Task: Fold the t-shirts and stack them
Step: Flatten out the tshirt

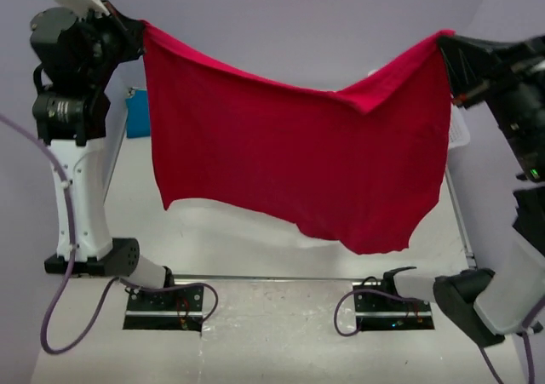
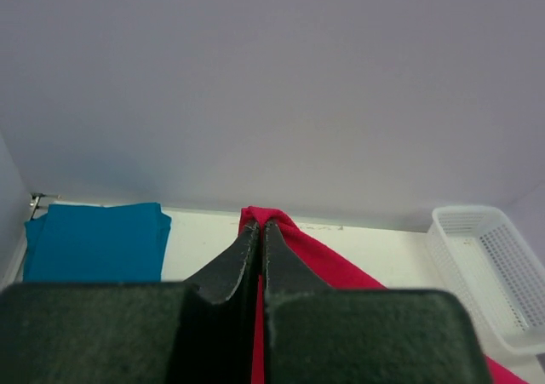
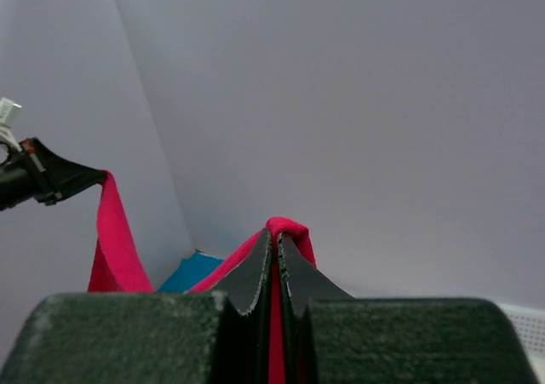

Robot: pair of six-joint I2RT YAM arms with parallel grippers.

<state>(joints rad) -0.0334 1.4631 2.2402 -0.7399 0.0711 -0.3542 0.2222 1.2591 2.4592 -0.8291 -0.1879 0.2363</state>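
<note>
The red t-shirt (image 1: pixel 298 163) hangs in the air, stretched left to right between both arms.
The left gripper (image 1: pixel 139 31) and right gripper (image 1: pixel 444 41) each pinch a top corner; the hem dangles over the table (image 1: pixel 213 224), with the folded teal-blue t-shirt (image 2: pixel 94 241) at far left.

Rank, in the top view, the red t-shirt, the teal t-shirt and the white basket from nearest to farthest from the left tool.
1. The red t-shirt: clamped in the left tool itself.
2. The teal t-shirt: on the table, left side.
3. The white basket: far right side.
</note>
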